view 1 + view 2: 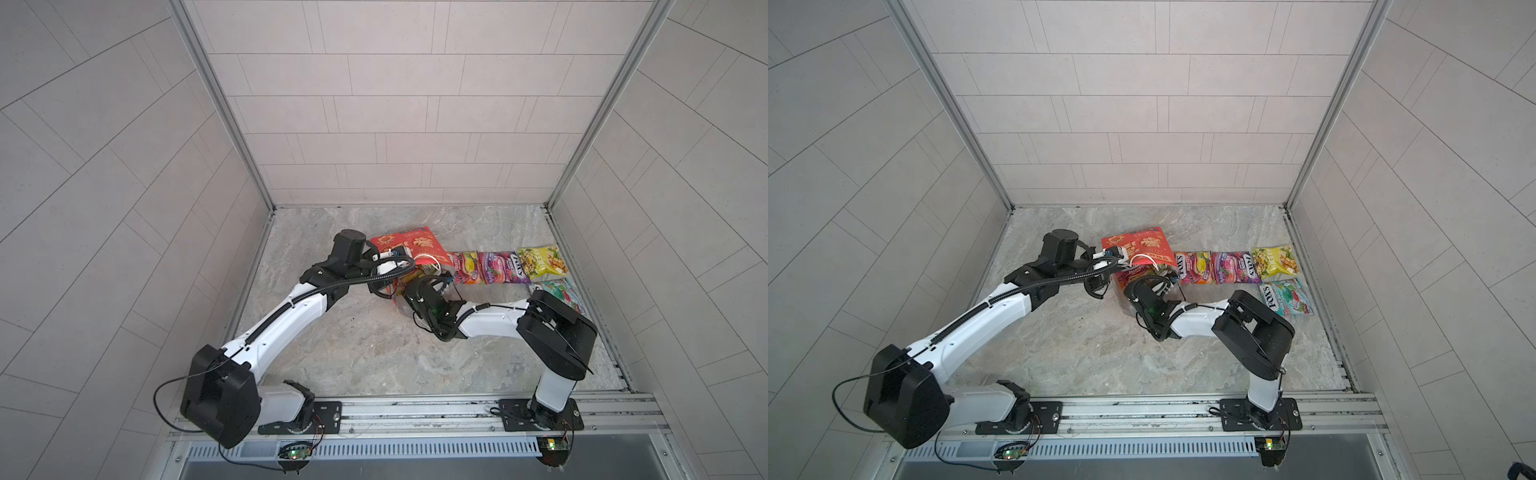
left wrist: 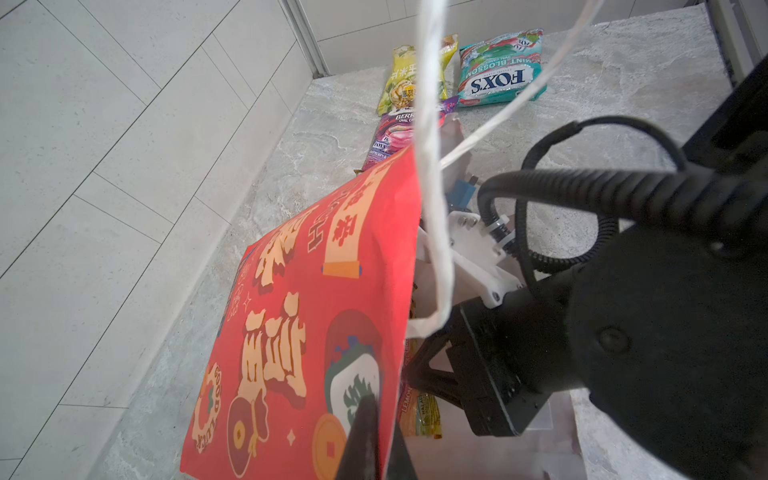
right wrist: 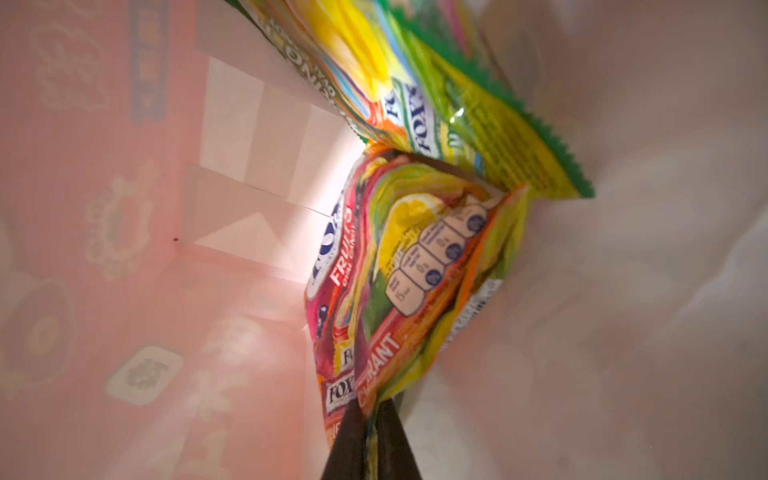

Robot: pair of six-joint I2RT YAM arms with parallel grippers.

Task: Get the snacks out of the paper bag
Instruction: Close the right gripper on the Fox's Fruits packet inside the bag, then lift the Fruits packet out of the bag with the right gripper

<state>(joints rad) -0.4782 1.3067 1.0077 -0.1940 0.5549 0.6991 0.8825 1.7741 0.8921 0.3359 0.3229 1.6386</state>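
Right wrist view: we see the right gripper [image 3: 368,409] inside the paper bag [image 3: 104,249], jaws pinching a corner of the orange-pink packet [image 3: 374,291]; a green-yellow packet [image 3: 478,116] touches it.
Left gripper [image 2: 380,415]: jaws nipped on the bag's red wall.
Table [image 1: 374,353]: we count four snacks [image 1: 503,268] just right of the bag, the teal packet [image 1: 559,293] nearest the right arm [image 1: 490,320].

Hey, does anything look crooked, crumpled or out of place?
The paper bag lies tilted, its wall pinched by the left end effector. Inside, the fruits packet is crumpled, gripped by the right end effector.
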